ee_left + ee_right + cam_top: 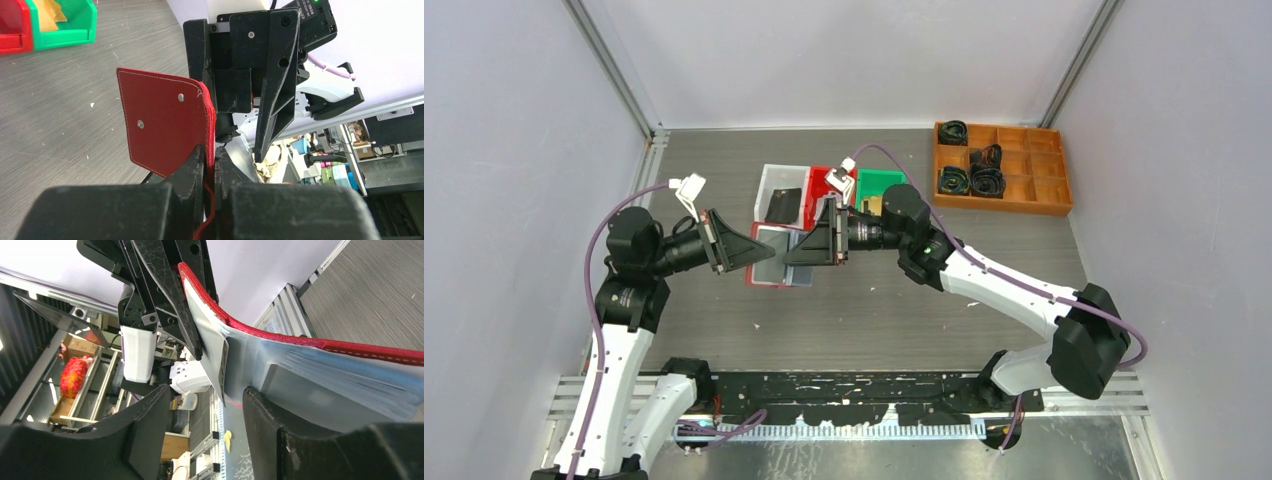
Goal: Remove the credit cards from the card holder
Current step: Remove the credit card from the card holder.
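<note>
The red card holder [771,272] hangs open in the air between both arms, its clear pale sleeves [345,382] facing my right wrist camera. My left gripper [215,156] is shut on the holder's red edge, and the snap flap [165,122] stands up to its left. My right gripper [207,407] faces it, jaws apart. A silvery-white credit card [210,342] sticks out of the sleeves, its lower corner reaching down between the right fingers without touching either. One right finger [272,427] lies in front of the sleeves. A dark card [782,205] lies in the white bin.
A white bin [769,180], a red bin [816,182] and a green bin [881,183] stand in a row behind the holder; the green one holds a gold card [50,11]. An orange divided tray [1001,200] with black coiled items sits at the back right.
</note>
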Available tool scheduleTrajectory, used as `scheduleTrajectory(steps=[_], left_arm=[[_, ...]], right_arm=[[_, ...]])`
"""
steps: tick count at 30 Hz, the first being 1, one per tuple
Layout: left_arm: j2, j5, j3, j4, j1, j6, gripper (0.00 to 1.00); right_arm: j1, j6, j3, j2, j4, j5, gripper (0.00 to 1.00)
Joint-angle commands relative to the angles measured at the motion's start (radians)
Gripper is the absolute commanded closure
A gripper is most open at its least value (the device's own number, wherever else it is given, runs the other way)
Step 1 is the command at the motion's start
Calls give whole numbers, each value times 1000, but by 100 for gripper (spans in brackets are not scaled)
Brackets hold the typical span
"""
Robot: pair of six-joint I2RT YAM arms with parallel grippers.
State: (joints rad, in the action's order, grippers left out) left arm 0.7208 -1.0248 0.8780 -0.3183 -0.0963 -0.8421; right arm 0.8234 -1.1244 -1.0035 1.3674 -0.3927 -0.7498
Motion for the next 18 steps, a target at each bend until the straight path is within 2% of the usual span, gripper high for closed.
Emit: scheduleTrajectory(steps=[1,5,9,12,14,18], left_arm=[[-14,-48,31,129,3,-51,100],[-15,-49,17,149,3,-80,100],[-18,-50,15,133,3,-62,100],[-14,-47,22,116,4,-48,100],[-12,-51,26,114,4,-49,94],[0,-105,36,166,4,-107,87]], right_arm=[[14,91,-77,-23,74,11,40],[38,36,-90,7,-36,8,46],[46,-85,-88,38,-224,-20,58],[46,-117,-70,31,-280,-24,68],[46,-117,-49,16,-288,-24,74],[45,-111,6,-27,-303,-24,81]])
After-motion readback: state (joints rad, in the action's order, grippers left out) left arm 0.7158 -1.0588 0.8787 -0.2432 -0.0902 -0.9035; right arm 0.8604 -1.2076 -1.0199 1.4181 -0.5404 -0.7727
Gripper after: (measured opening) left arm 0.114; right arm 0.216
